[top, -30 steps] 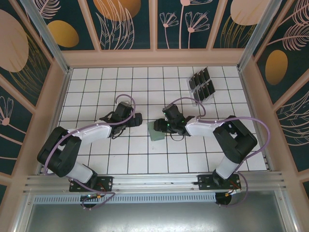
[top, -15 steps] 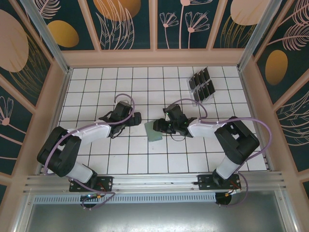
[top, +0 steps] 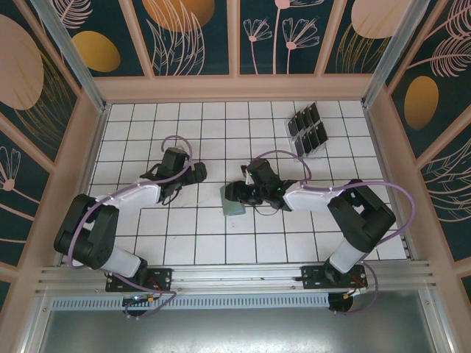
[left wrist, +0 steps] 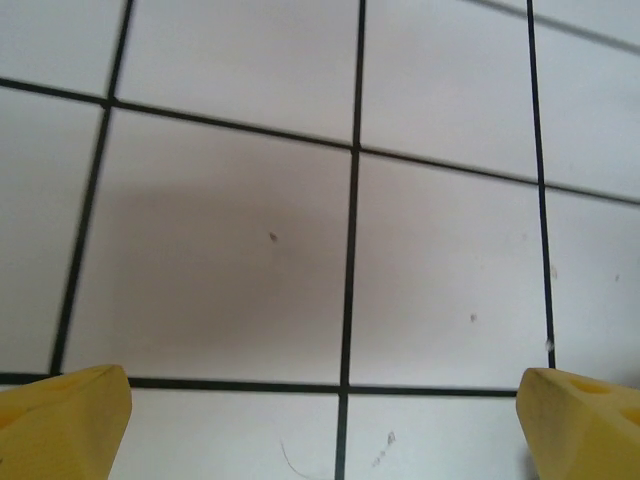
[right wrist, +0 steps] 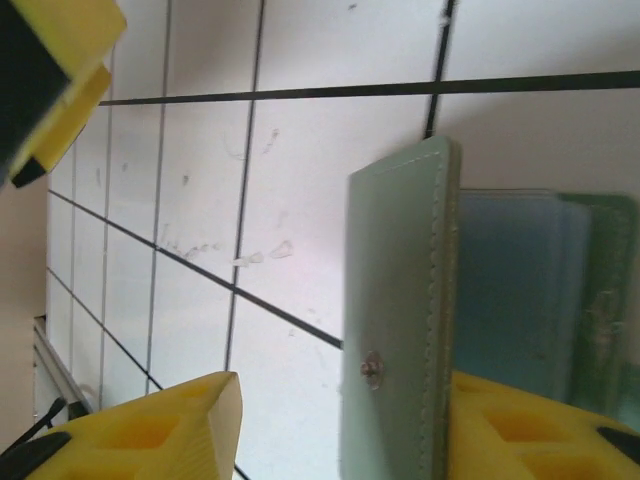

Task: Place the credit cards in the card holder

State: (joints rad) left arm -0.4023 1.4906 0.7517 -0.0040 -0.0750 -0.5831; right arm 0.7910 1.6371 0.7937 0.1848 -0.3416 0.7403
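The left pincer is seen wide open; the card holder is straddled by the half-open right pincer.

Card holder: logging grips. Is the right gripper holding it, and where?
Not clamped: the card holder has its raised flap between the open jaws of the right gripper, one finger clear.

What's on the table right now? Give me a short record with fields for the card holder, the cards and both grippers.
card holder: green, open, one side standing upright, near the middle of the table
cards: dark, standing in a clear rack, far right
left gripper: open, over the table, nothing between its fingers
right gripper: open, fingers either side of the holder's upright side
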